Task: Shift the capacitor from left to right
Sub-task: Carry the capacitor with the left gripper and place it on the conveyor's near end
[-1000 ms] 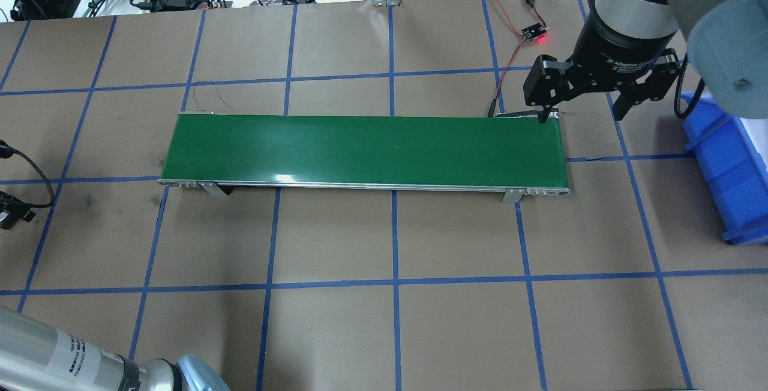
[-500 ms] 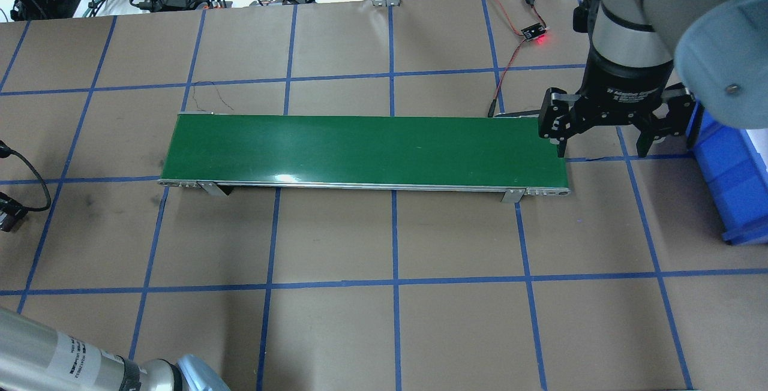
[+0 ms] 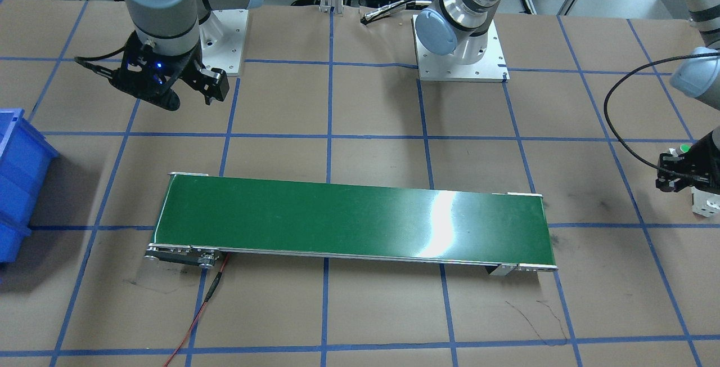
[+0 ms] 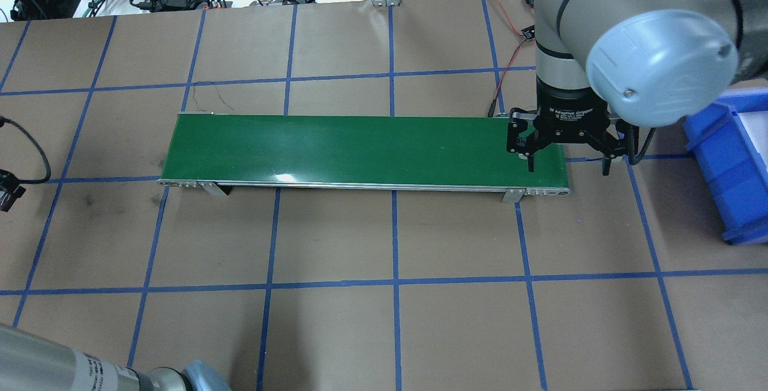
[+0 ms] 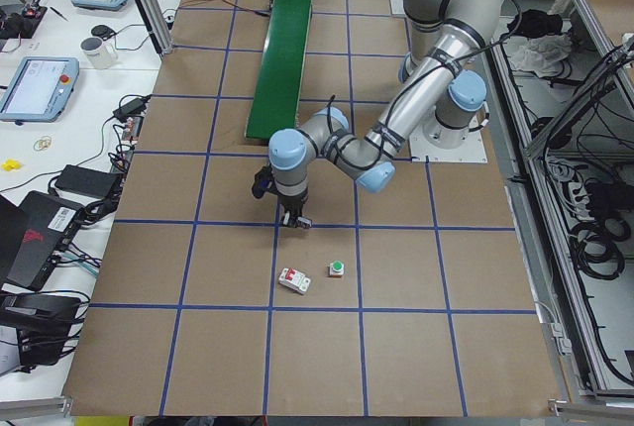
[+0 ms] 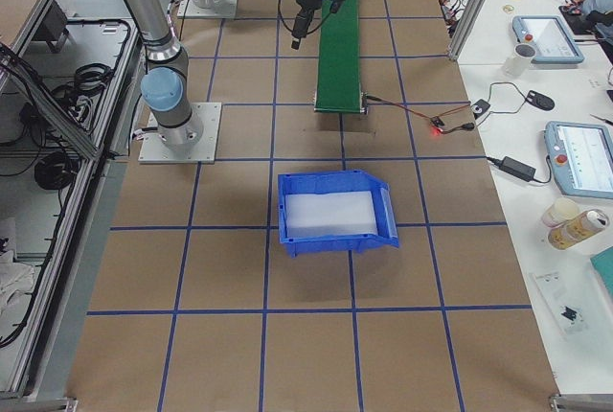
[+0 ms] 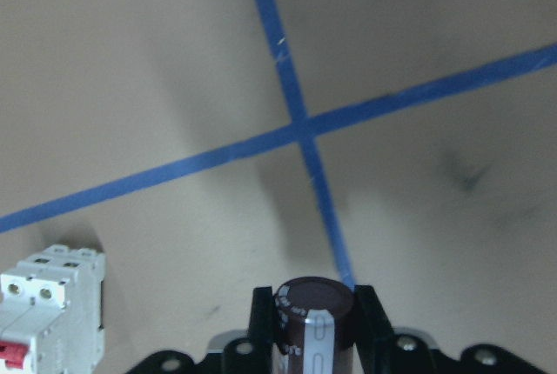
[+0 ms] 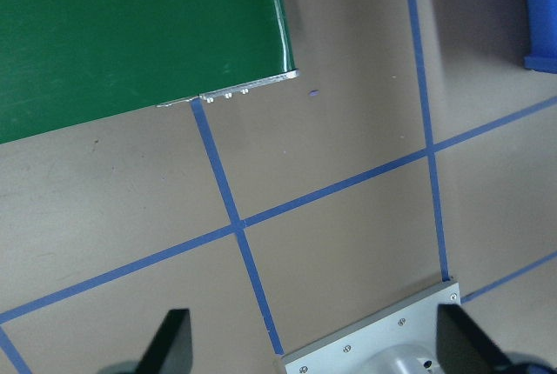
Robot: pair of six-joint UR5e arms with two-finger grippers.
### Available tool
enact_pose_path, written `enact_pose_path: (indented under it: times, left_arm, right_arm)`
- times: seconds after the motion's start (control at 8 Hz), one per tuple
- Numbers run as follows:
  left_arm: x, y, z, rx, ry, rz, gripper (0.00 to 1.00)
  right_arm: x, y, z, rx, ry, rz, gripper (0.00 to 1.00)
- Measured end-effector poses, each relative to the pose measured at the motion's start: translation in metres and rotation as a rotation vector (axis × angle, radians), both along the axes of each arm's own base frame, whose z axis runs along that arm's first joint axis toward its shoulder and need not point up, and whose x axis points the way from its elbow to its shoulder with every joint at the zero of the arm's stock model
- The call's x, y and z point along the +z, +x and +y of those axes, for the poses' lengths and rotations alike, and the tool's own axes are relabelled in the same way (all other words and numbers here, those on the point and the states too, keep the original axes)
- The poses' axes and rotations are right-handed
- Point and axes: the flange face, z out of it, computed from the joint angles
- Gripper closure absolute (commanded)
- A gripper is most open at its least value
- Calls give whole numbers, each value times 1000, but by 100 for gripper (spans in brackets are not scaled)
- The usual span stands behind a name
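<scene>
From the front, the left gripper (image 3: 678, 178) hangs beside the white breaker (image 3: 706, 204); overhead, the right gripper (image 4: 568, 169), its 2 fingers spread wide and empty, has shifted over the right end of the green conveyor (image 4: 360, 148); the left wrist camera shows the capacitor (image 7: 313, 322) clamped between closed fingers, apparently off the table (image 7: 174, 87).
</scene>
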Motion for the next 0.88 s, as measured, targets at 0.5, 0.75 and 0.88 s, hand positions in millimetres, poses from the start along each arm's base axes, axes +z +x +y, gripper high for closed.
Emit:
enact_pose_path:
  times: [0.5, 0.75, 0.88]
  left_arm:
    - [76, -153, -49, 136, -78, 7, 100]
    - [82, -209, -67, 210, -105, 34, 100]
    - [80, -231, -73, 246, -108, 43, 100]
  right_arm:
    - [4, -13, -27, 95, -9, -58, 0]
    - [10, -10, -29, 111, -18, -139, 0]
    - [12, -11, -29, 140, -14, -157, 0]
